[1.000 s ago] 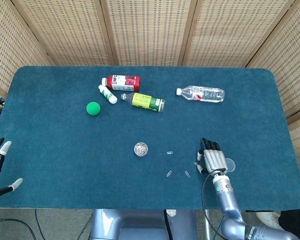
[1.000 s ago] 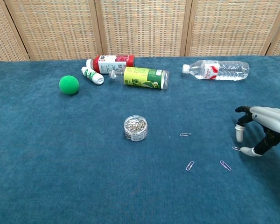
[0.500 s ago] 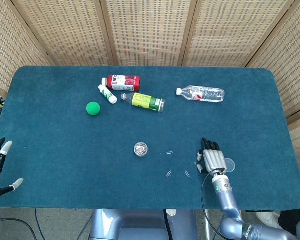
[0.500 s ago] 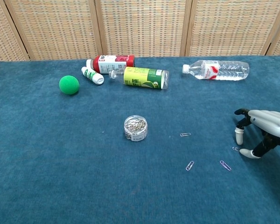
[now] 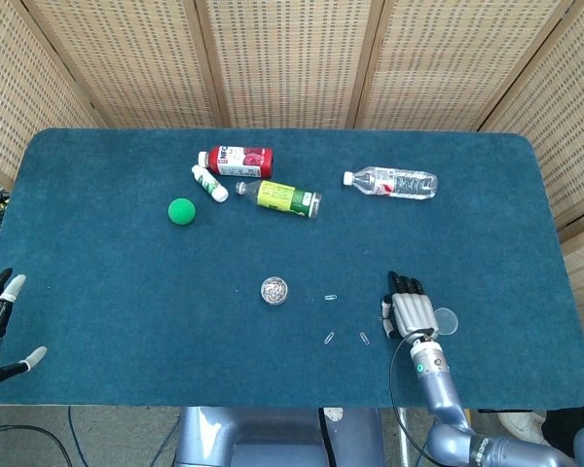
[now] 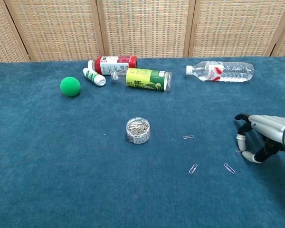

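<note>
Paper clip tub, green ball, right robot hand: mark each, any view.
paper clip tub point(image 6: 138, 129), chest view, on its clear side wall.
green ball point(image 6: 70, 86), chest view, middle of the ball.
right robot hand point(image 5: 410, 311), head view, back of the hand.

Paperclips point(image 6: 193, 168) lie between tub point(image 6: 138, 130) and right hand point(image 6: 256, 137) — bottles point(image 6: 147, 79) behind.
</note>
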`<action>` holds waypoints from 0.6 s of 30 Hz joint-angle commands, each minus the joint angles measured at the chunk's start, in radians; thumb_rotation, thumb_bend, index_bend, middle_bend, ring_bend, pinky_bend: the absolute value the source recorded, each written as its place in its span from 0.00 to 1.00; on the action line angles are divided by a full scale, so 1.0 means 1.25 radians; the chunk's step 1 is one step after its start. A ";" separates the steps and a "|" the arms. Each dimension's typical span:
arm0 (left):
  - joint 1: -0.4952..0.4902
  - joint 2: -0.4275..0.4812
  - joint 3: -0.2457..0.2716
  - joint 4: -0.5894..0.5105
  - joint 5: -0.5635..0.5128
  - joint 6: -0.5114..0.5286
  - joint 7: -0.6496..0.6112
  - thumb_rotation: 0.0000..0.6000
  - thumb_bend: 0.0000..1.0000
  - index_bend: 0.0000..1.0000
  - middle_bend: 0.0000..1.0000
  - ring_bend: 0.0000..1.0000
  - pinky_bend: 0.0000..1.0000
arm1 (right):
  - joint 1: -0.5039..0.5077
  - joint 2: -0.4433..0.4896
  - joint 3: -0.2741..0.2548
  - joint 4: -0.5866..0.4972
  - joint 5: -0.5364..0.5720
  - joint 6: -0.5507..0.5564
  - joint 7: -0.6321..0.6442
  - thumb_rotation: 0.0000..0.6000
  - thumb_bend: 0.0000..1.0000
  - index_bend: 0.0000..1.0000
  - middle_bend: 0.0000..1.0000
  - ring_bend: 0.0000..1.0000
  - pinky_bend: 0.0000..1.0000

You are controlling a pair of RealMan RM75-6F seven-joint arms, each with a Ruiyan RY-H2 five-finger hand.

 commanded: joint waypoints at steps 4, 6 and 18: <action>-0.001 0.001 -0.001 0.001 -0.001 0.000 -0.004 1.00 0.00 0.00 0.00 0.00 0.00 | 0.008 -0.006 -0.001 -0.004 -0.001 -0.004 -0.009 1.00 0.49 0.60 0.00 0.00 0.00; -0.001 0.003 -0.001 0.000 -0.002 -0.001 -0.007 1.00 0.00 0.00 0.00 0.00 0.00 | 0.009 -0.007 0.000 -0.006 -0.002 -0.002 -0.010 1.00 0.51 0.61 0.00 0.00 0.00; -0.001 0.008 -0.003 -0.001 -0.006 0.000 -0.018 1.00 0.00 0.00 0.00 0.00 0.00 | 0.031 0.017 0.037 -0.065 -0.044 0.027 -0.008 1.00 0.52 0.64 0.00 0.00 0.00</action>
